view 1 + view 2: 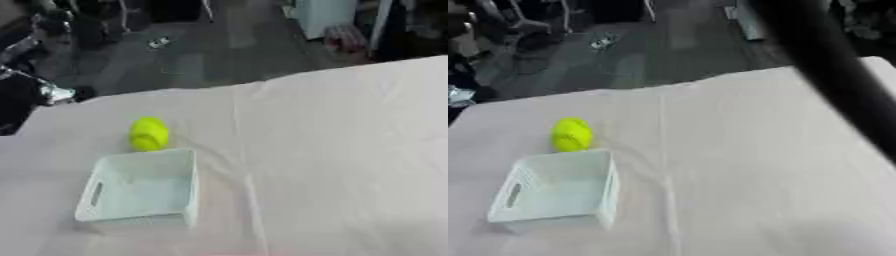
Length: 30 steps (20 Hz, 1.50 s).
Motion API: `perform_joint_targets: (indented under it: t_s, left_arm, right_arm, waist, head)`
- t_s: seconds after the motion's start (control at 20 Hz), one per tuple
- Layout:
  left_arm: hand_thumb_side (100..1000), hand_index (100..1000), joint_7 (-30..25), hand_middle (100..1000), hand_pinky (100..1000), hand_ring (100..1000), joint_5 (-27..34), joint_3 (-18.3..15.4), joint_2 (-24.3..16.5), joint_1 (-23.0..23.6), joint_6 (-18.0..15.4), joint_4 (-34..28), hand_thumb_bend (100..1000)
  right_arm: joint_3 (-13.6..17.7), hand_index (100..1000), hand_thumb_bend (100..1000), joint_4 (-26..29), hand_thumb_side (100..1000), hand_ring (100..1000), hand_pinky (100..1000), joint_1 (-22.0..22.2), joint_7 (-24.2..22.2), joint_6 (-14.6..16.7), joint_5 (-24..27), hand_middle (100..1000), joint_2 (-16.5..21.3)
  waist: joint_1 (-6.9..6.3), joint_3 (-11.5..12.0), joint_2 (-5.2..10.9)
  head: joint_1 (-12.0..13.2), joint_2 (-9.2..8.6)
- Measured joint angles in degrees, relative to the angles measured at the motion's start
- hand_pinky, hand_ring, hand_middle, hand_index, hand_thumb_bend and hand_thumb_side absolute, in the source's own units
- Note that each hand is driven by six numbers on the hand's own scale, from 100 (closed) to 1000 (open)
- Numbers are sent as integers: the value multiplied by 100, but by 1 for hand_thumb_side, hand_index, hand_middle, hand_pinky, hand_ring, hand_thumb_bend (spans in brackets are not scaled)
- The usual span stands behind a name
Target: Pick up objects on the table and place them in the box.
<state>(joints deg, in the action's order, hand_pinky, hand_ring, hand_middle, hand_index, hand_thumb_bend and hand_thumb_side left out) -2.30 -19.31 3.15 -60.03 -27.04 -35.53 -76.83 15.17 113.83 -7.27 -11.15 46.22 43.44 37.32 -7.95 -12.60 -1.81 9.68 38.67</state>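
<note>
- Standing by the table [350, 150], I see a pale cloth [332, 190] over the whole top, with a long crease running from the far edge toward the near edge.
- On the left part of the cloth sits a box [188, 187], a small pale blue-white bin with an open top and a slot handle in its left wall.
- From what shows, nothing lies inside the box; its floor looks bare.
- A ball [149, 133], yellow-green, rests on the cloth at about 12 o'clock from the box, just beside its far wall; whether the two touch I cannot tell.
- The ball is outside the box, not yet placed in it.
- In the right eye view a dark arm [833, 65] slants down from the top edge at roughly 1 o'clock to the right edge at about 3 o'clock, blurred and well apart from ball and box.
- No hand shows at the end of that arm, so I cannot tell how its fingers stand.
- The left hand shows blurred at the left edge of both views.
- Beyond the table's far edge lies a dark floor [201, 55] with blurred dark shapes at about 10 o'clock and a pale upright shape at about 1 o'clock; I cannot make them out.
- From 3 o'clock round to 6 o'clock of the box I see only cloth.
</note>
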Motion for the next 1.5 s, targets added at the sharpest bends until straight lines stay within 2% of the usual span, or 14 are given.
perform_joint_targets:
  t_s: [0.65,1.1,1.5]
  left_arm:
    - [689,844,87,821,798,749,-1582,177,192,-698,-402,1604,468]
    - [697,852,-42,834,824,775,-2165,240,306,-832,-583,1968,457]
    - [700,861,-103,842,842,793,-2479,252,322,-830,-558,2091,466]
  right_arm:
    - [-72,650,100,0,952,444,152,-481,-199,-347,492,475,12]
    - [-122,657,100,0,950,445,155,-846,-260,-586,722,478,7]
    - [-139,660,100,0,953,445,157,-1135,-281,-768,951,480,8]
  waist:
    - [-77,-264,-189]
    - [-180,-454,-364]
    - [-277,-598,-463]
  head:
    - [287,-20]
    - [396,-1]
    - [397,0]
